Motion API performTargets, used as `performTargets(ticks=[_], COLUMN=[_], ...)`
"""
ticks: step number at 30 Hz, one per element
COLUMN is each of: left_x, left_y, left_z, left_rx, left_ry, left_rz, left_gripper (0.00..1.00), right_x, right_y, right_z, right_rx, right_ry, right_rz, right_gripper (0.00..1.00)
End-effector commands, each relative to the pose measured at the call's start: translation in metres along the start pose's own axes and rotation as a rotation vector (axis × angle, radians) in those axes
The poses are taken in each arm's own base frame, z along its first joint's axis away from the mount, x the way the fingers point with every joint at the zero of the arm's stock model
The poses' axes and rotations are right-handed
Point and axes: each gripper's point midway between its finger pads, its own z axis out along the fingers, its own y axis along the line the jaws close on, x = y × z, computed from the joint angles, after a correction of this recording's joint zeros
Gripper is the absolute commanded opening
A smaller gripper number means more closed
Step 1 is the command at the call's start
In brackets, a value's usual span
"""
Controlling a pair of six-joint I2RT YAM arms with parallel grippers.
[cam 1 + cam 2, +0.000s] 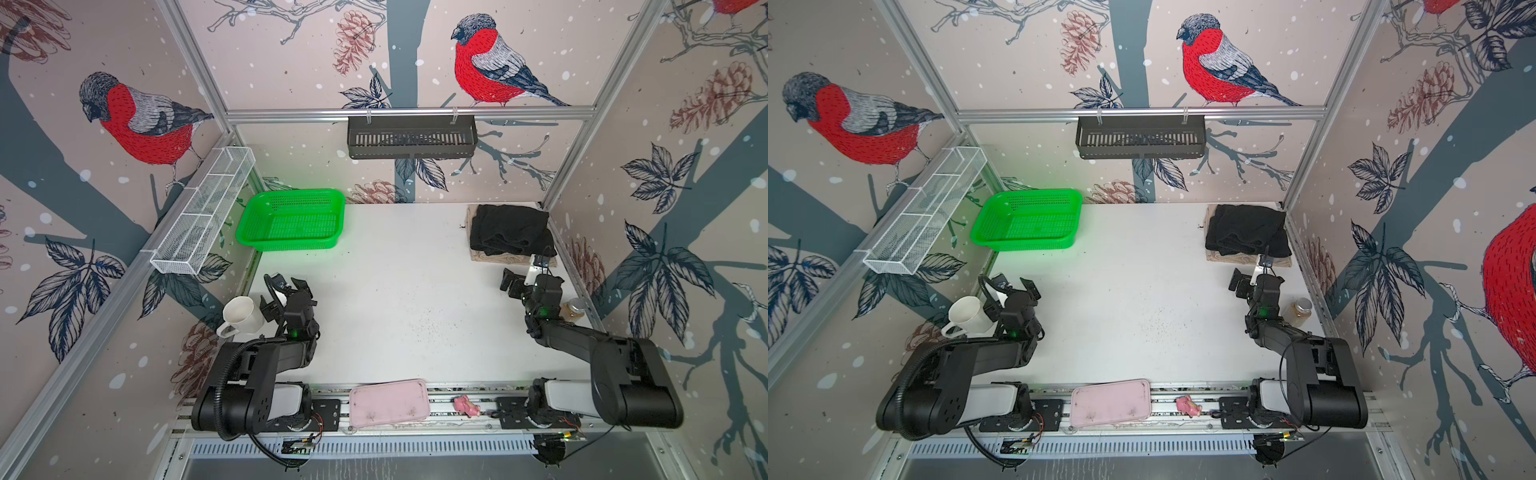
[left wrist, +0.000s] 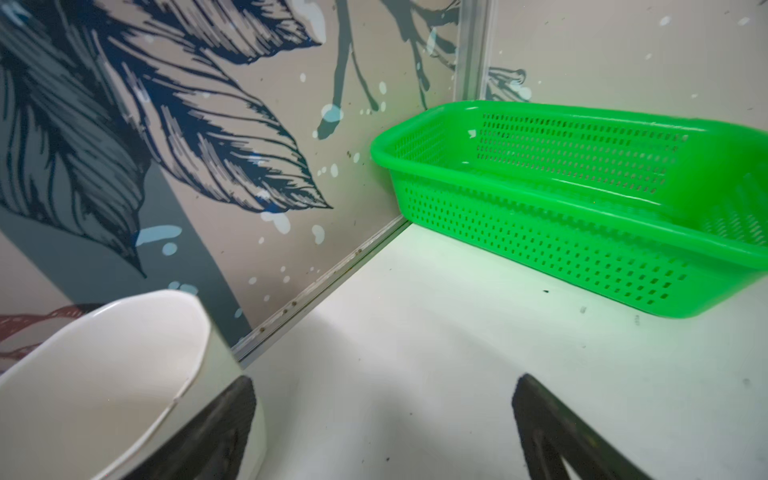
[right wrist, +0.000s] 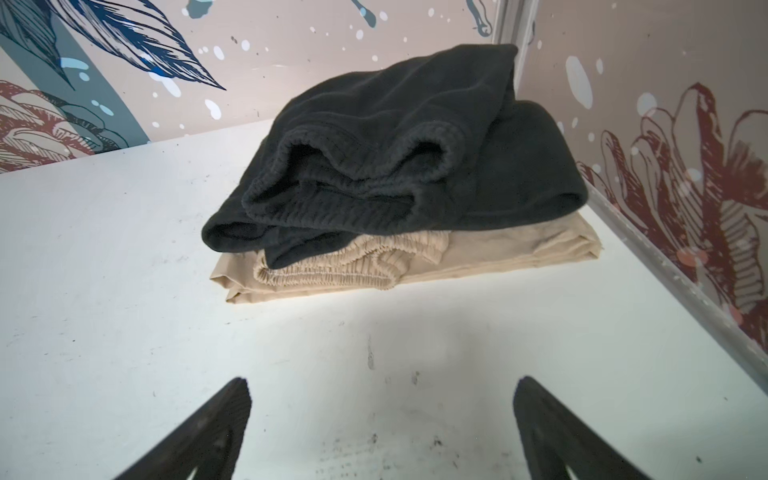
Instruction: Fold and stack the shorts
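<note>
**Inspector:** Where do the garments lie?

**Assessor:** The black shorts (image 3: 399, 158) lie folded on top of the beige shorts (image 3: 478, 257), in the far right corner of the tabletop (image 1: 395, 291), close against the right wall. In the right wrist view both gathered waistbands face the camera; the beige pair shows only as a margin under the black one.

**Inspector:** Which step is in hand?

**Assessor:** By my judgement, the last. Both pairs appear folded and stacked. The upper pair sits a little loose and rumpled, its waistband bulging, but it covers the lower one.

**Inspector:** The grippers?

**Assessor:** The right gripper (image 3: 382, 432) hangs just short of the stack's near edge, jaws spread wide, nothing between them and clear of the cloth. The left gripper (image 2: 382, 432) is likewise spread and empty, low near the left edge, beside the white mug (image 1: 241, 316) and facing the green basket (image 1: 293, 220) in the far left corner.

**Inspector:** Arm poses?

**Assessor:** Both top views show each arm folded at the elbow, forearm running back to its base on the near rail. The right wrist points at the stack; the left stays well apart from it.

**Inspector:** What does the next move call for?

**Assessor:** Little. Either draw the right arm back to rest, or press the black pair flatter. Any touch risks dragging the top layer off square.
</note>
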Motion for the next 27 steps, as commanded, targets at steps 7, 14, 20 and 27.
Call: performTargets(ticks=[7, 14, 20, 27], left_x=[-0.032, -0.029, -0.021, -0.011], left_y=[-0.046, -0.07, -0.07, -0.08], left_z=[-0.01, -0.015, -0.002, 0.0], left_rx=[0.267, 0.416, 0.409, 0.451], left_ry=[-0.141, -0.094, -0.089, -0.092], left_rz=[0.074, -0.023, -0.04, -0.02], left_gripper=[0.96, 0.97, 0.97, 0.97], right_x=[-0.034, -0.033, -0.027, -0.029], right_y=[0.019, 0.019, 0.026, 0.008], right_z=[-0.011, 0.006, -0.007, -0.01], right_rx=[-0.002, -0.035, -0.063, 0.038], right_ry=[-0.204, -0.064, -0.135, -0.14], right_rz=[-0.17, -0.049, -0.046, -0.117], right_gripper=[1.0, 1.0, 1.0, 1.0])
